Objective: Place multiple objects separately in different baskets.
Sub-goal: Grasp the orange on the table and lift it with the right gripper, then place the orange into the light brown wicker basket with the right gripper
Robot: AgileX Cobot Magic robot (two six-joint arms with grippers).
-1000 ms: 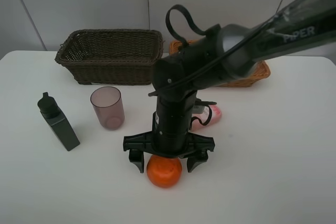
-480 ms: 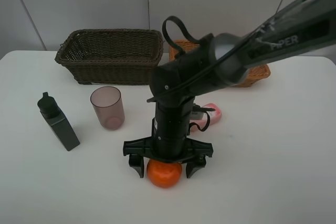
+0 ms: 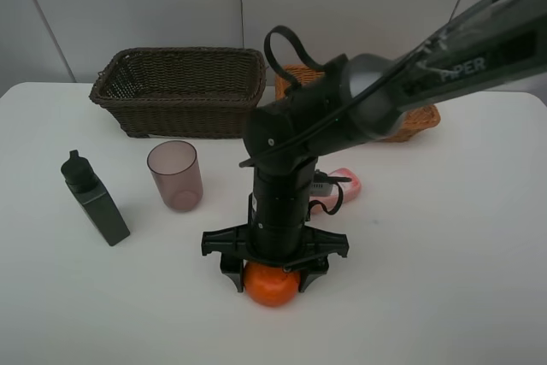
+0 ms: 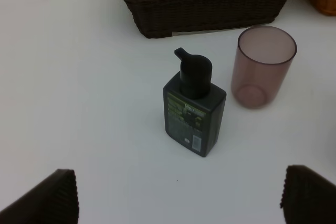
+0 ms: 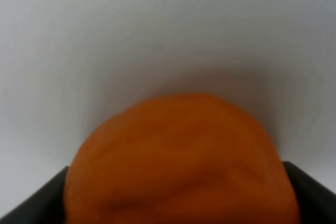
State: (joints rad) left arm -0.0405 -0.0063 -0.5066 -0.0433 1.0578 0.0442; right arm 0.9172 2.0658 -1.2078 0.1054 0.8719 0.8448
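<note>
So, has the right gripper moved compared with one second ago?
Yes. The right gripper has closed inward onto the orange, which it flanked with gaps before. It has also shifted slightly nearer the camera, away from the mauve cup, which stayed in place.

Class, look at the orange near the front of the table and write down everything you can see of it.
The orange is a round, bright orange fruit with smooth-looking skin; the right wrist view shows faint darker streaks. It rests whole on the white table, near the front edge, directly under the right gripper. The black fingers stand at its two sides and appear to touch it. The arm hides its top.
</note>
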